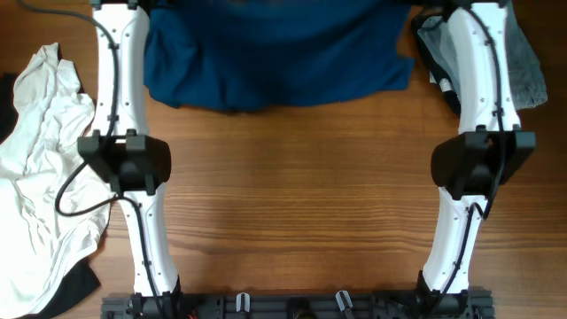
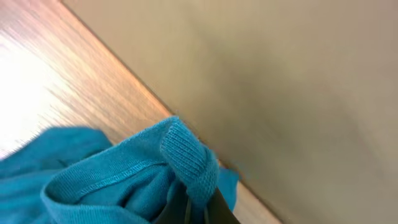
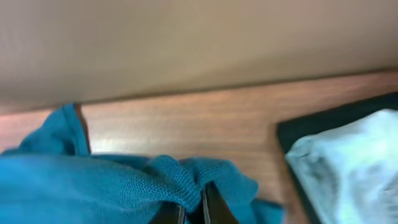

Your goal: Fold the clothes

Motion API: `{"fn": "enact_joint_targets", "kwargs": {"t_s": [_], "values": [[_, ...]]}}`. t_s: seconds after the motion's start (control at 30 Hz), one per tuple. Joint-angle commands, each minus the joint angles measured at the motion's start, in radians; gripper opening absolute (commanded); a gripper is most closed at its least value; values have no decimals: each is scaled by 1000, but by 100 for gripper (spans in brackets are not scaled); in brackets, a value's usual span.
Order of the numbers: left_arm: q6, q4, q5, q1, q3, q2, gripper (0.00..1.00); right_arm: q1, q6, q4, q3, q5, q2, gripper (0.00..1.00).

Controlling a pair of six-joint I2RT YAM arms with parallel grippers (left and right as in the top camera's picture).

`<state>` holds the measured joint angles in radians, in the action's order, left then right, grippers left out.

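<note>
The T-shirt (image 1: 275,53) is at the top centre of the overhead frame, held up off the table (image 1: 292,204) between the 2 arms, its far edge cut off by the frame. The left gripper (image 2: 200,210) is clamped tight on a ribbed band (image 2: 186,155) of the blue knit at the bottom of the left wrist view. The right gripper (image 3: 194,210) is likewise pinched closed on a bunched blue edge at the bottom centre of its view. In both views the cloth rises in a fold up to the fingers. The white shirt (image 1: 44,168) lies crumpled at the left edge of the overhead frame, with neither gripper on it, and a pale garment (image 1: 532,71) sits at the upper right. The blue knit looks light, soft and limp, with no stiffness of its own, so it will likely sag between the 2 holds, stretch a little, and drag on the wood rather than glide. It is not fragile, but a thin pinch could slip off. The best holds seem to be the stitched or ribbed edges, well apart, where the thicker cloth gives the jaws more to bite. The white shirt probably needs spreading first, then taking by 2 corners of its hem or shoulders.
</note>
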<state>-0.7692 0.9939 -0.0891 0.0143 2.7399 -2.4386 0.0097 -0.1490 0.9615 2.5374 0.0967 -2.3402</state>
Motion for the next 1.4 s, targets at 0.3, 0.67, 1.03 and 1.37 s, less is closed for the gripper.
{"fn": "enact_joint_targets", "kwargs": {"t_s": [0.3,0.67,1.03,1.37], "values": [[208,-319,-250,1,23,89,4,-26,95,-315,71,-183,54,4],[94,69,-195,26,23,182,4,-26,-47,133,70,-71,137,4],[55,691,-2,29,23,182,4,-16,-58,648,66,74,141,4],[124,691,43,32,-23,172,4,-1,-35,647,-98,81,145,4]]}}
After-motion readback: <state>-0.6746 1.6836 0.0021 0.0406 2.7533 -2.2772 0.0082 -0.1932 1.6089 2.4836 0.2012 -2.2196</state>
